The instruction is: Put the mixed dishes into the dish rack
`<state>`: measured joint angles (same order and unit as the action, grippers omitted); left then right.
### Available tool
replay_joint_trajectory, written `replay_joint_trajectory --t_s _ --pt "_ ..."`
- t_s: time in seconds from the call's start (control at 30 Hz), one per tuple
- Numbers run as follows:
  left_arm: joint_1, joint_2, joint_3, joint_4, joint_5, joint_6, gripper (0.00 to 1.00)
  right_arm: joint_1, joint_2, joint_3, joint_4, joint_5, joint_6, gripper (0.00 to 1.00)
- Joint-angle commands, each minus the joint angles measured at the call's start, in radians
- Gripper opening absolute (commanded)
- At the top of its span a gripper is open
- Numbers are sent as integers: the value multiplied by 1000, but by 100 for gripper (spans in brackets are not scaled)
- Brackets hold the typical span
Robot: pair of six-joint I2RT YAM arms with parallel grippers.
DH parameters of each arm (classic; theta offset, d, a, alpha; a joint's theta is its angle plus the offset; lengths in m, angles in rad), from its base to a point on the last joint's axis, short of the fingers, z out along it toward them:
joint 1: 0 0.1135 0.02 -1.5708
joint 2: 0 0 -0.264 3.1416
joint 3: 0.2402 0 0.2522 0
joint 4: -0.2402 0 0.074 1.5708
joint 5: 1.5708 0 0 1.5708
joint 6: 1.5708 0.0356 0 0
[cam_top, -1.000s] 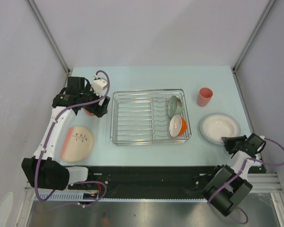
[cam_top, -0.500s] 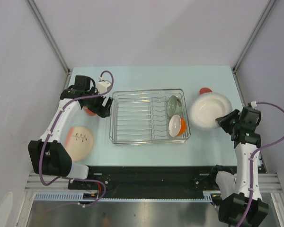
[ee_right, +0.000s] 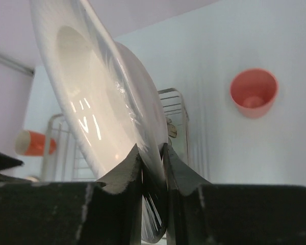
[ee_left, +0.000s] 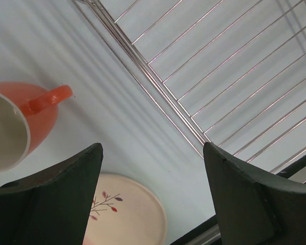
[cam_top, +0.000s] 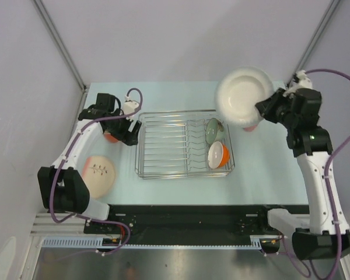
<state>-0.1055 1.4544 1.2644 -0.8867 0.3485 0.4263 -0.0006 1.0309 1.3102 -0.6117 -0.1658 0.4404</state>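
Observation:
My right gripper (cam_top: 261,108) is shut on the rim of the white plate (cam_top: 244,96) and holds it high, tilted on edge, above the dish rack's far right corner; the wrist view shows the plate (ee_right: 97,97) pinched between the fingers. The silver wire dish rack (cam_top: 163,143) holds the grey-green bowl (cam_top: 213,130) and the orange bowl (cam_top: 219,155) on edge. My left gripper (cam_top: 130,135) is open and empty beside the rack's left side, next to the orange mug (ee_left: 18,125). The salmon-pink plate (cam_top: 95,177) lies front left. The pink cup (ee_right: 253,92) stands right of the rack.
Grey walls with metal corner posts (cam_top: 58,44) close in the table at left, back and right. A black rail (cam_top: 186,213) runs along the near edge.
My right arm has lifted the white plate off the table at the right and swung it up and back, now tilted on edge over the rack's far right corner. The left gripper barely moved.

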Motion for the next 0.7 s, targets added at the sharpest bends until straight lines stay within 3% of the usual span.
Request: replay_joint_trajectory --t_s 0.0,0.17,0.27,0.3,0.43,0.67 --pt "-26 35 20 25 15 -11 85 216 92 86 240 97 -270 0" --pt "-33 87 35 31 1 -20 84 468 139 20 473 264 -717 0" --pt "-33 93 29 38 -2 -20 84 488 190 29 480 136 -895 0" --pt "-33 93 23 45 -8 -20 84 502 192 20 490 102 -1039 0" --pt "-33 106 10 54 -11 -18 84 522 235 26 514 56 -1297 0" --pt "-33 129 16 57 -19 -31 83 533 368 101 541 60 -1528 0"
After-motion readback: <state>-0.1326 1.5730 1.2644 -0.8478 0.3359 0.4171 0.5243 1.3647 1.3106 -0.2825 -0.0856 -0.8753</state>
